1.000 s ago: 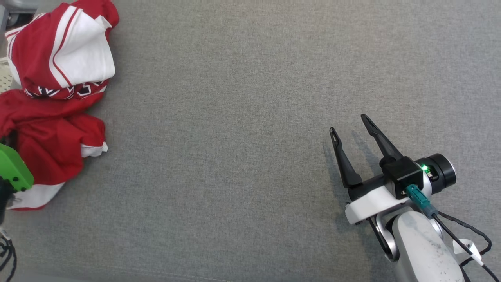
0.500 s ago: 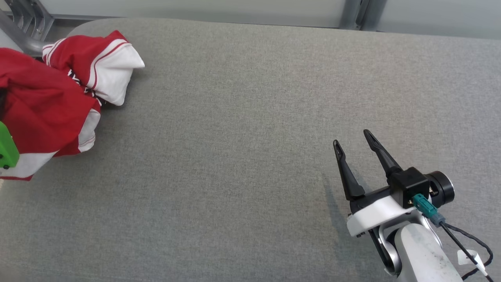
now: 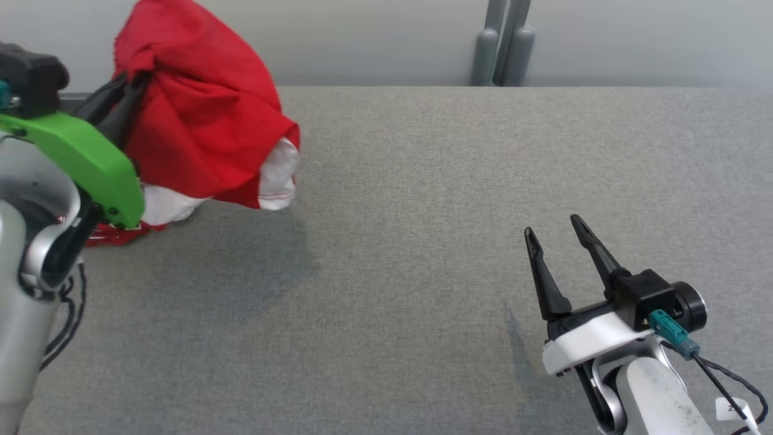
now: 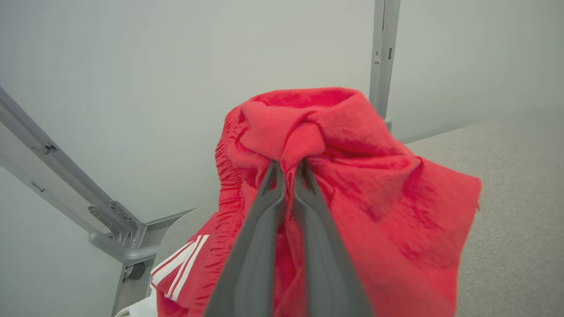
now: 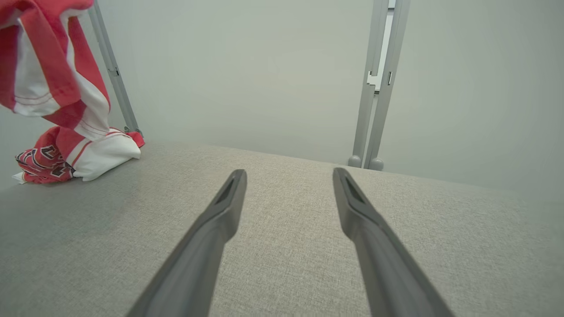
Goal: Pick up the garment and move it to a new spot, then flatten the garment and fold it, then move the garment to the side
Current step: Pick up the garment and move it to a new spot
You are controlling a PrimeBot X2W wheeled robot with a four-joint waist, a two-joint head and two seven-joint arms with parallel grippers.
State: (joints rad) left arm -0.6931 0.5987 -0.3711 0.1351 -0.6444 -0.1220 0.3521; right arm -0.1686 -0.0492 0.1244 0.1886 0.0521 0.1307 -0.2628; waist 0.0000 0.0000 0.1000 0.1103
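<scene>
Wide grey fabric-covered table top (image 3: 423, 211): plenty of room mid-table.
Red-and-white bunched cloth garment (image 3: 199, 121): hanging in air above far left corner, lower end clear of table.
Left gripper (image 4: 288, 167): clenched on red fold at top of bundle.
Right gripper (image 3: 552, 226): released, empty, low at near right, well apart from garment.
Step, imo: pick-up-and-carry. Next move probably needs swing toward centre, lower, then let go.

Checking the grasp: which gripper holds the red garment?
The left gripper, pinched shut on a fold of the garment; the right gripper stands open and empty.
</scene>
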